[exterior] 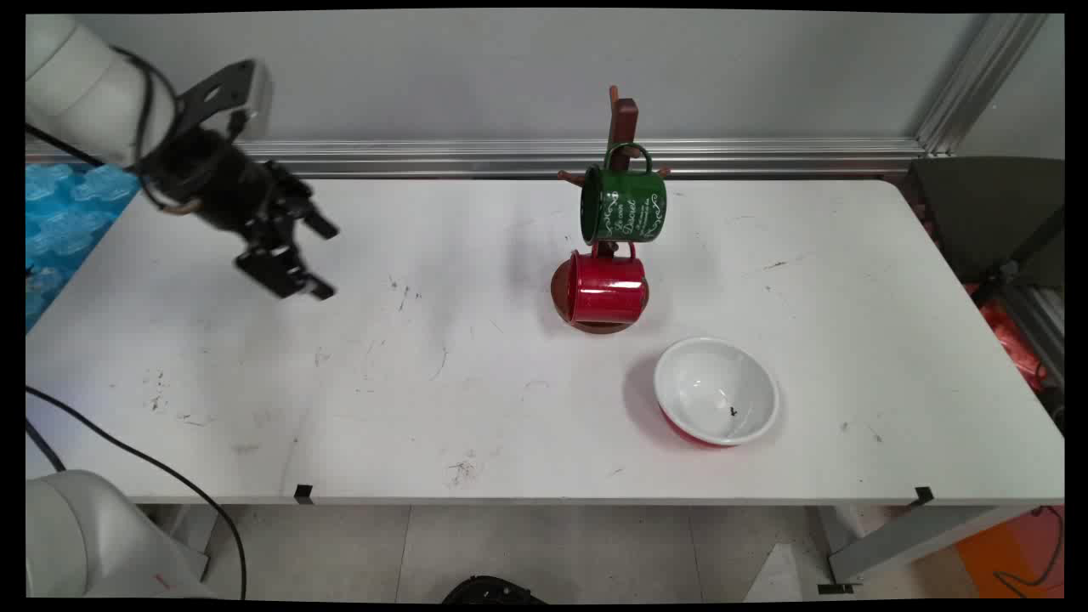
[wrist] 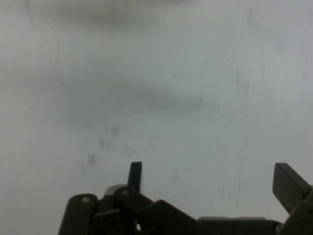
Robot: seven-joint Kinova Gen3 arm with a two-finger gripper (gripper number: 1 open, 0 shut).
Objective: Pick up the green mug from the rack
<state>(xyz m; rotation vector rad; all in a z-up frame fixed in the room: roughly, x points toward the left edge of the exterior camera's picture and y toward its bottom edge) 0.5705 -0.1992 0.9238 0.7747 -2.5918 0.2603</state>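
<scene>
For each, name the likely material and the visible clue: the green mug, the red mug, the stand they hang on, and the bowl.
Green mug: probably enamelled metal, glossy with printed white lettering. Red mug: likely the same, shiny red. Stand: looks like brown wood. Bowl: glossy white inside, red outside; enamel or ceramic, uncertain.

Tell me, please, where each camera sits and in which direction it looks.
Main view: sits above the table's near side, looks down across the white table toward the wall; shows the pincer, open, empty, and arm at upper left, the mug stand, the bowl.
Hand view: sits on the hand, looks along the pincer down at the table; its linkage and two fingers show.
Both share the scuffed tabletop and the pincer.
</scene>
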